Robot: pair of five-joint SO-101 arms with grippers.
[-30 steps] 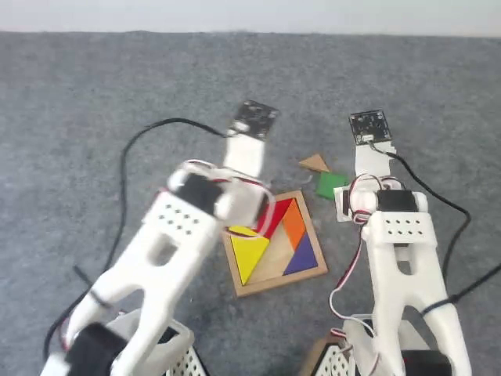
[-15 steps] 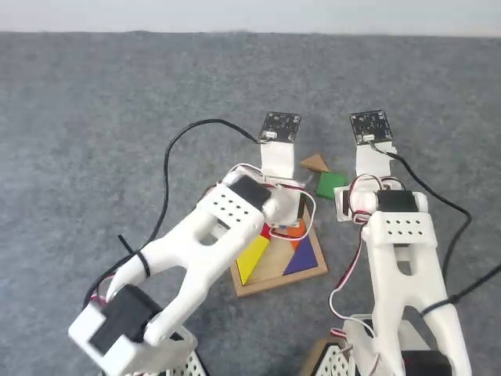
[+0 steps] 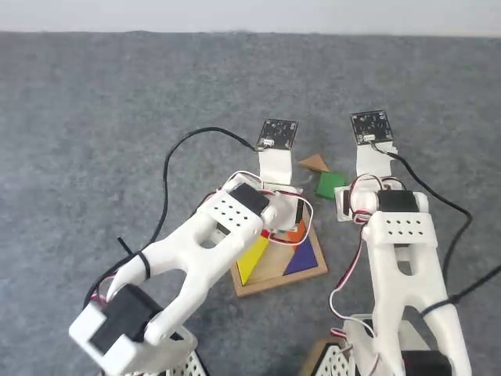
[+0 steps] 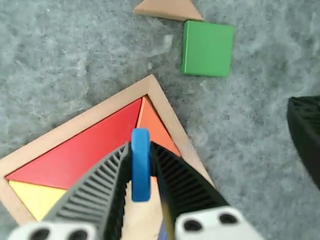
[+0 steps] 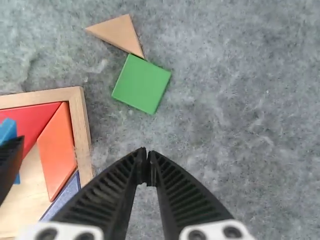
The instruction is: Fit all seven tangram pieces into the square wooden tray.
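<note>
My left hand (image 4: 140, 150) grips a flat blue wooden piece (image 4: 140, 172) over the square wooden tray (image 4: 175, 127), while my right hand (image 5: 146, 157) sits pinched closed on nothing.

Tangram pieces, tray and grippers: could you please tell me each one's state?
left gripper: shut on the blue piece, over the tray
blue piece: held on edge, not yet laid
right gripper: shut, empty
tray: partly filled
red triangle: seated in tray
orange parallelogram: seated in tray
yellow triangle: seated in tray
purple piece: seated in tray
green square: outside, on the carpet
tan triangle: outside, on the carpet
</note>
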